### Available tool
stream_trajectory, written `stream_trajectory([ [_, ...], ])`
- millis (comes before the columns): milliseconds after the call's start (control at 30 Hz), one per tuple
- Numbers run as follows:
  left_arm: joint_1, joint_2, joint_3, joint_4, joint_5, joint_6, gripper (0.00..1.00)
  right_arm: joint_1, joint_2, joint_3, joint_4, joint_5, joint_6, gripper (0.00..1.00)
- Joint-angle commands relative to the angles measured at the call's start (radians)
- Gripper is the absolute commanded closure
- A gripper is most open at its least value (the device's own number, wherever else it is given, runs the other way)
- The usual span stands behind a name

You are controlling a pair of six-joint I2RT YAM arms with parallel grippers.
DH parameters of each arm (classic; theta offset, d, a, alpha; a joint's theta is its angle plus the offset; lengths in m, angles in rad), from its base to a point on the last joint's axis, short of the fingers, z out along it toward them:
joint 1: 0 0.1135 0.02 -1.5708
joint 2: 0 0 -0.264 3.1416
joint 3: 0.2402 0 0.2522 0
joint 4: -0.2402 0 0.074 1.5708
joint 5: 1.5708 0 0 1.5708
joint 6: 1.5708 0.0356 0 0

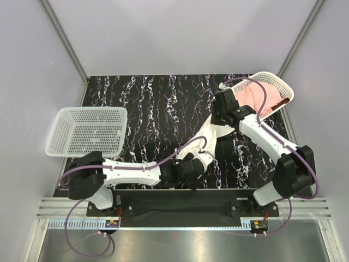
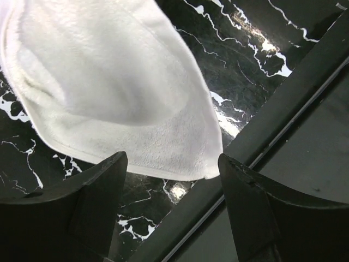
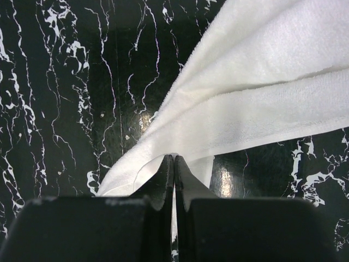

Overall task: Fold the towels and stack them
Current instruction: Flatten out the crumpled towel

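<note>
Right tool (image 3: 174, 159) pinches the hem of the white towel (image 3: 262, 82), which drapes ahead of it over the desk (image 3: 65, 109). Left tool (image 2: 172, 159) stands spread just short of a corner. We judge the cloth light and limp, best gripped at corners.

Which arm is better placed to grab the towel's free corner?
Probably left: the left pincer hangs open beside a corner of the white towel, while the right pincer is shut on another edge.

Left basket (image 1: 87, 131) and right basket (image 1: 272, 75) flank open tabletop (image 1: 158, 109).
</note>
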Motion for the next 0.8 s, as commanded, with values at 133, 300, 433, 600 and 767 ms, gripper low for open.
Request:
stream_trajectory([
  [133,-0.084,0.109,0.08,0.027,-0.2,-0.015,0.29,-0.022,-0.04,-0.032,0.062,-0.049,0.019,1.0],
  [300,-0.113,0.117,0.059,0.07,-0.169,-0.045,0.29,-0.036,-0.047,-0.037,0.067,-0.061,0.014,1.0],
  [433,-0.127,0.143,0.055,0.079,-0.161,-0.058,0.29,-0.042,-0.049,-0.042,0.07,-0.068,0.013,1.0],
  [600,-0.138,0.175,0.065,0.068,-0.165,-0.077,0.3,-0.042,-0.052,-0.045,0.073,-0.077,0.02,1.0],
  [767,-0.141,0.214,0.066,0.028,-0.259,-0.112,0.4,-0.043,-0.061,-0.059,0.082,-0.08,0.027,1.0],
])
